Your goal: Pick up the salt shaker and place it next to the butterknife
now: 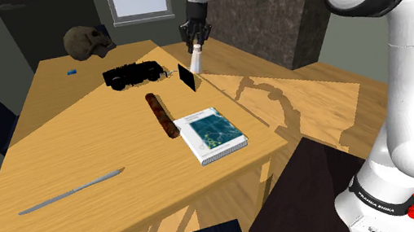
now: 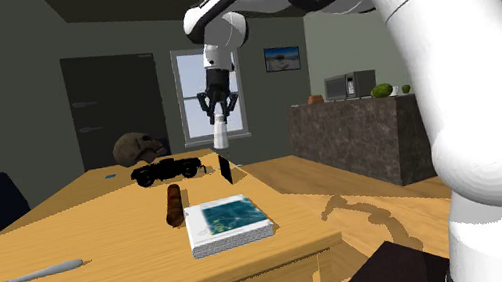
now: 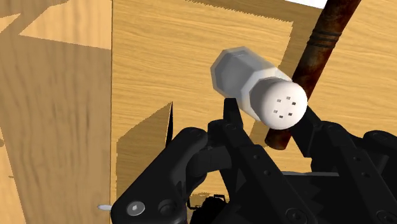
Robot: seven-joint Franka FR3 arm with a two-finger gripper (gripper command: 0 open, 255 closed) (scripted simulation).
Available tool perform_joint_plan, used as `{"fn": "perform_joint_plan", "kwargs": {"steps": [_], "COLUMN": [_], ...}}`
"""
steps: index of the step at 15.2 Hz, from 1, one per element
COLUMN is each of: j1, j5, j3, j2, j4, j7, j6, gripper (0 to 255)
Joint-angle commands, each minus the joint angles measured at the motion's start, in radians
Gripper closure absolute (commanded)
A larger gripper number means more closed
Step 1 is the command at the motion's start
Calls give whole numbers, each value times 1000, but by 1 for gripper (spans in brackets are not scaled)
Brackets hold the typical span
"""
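My gripper [image 1: 196, 38] hangs over the far edge of the tabletop [image 1: 93, 138], toward the shoulder view's right corner. My fingers [image 3: 233, 121] are closed partway round the white salt shaker [image 1: 196, 58] and clasp it just under its holed cap. The shaker points downward and seems to hang clear of the wood, though I can't be sure of the gap. Below it stands a small black slab [image 1: 187, 77], near a black toy car [image 1: 132, 73]. The butterknife [image 1: 71, 190] lies well apart, by the near edge.
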Motion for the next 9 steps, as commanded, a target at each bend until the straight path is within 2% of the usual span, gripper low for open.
{"fn": "perform_joint_plan", "kwargs": {"steps": [1,9], "j1": [32,155], "j5": [-11,-51], "j3": [11,66], "j2": [-28,-127], "j4": [-41,-181], "j7": [40,211], "j6": [19,83], "gripper": [255,255]}}
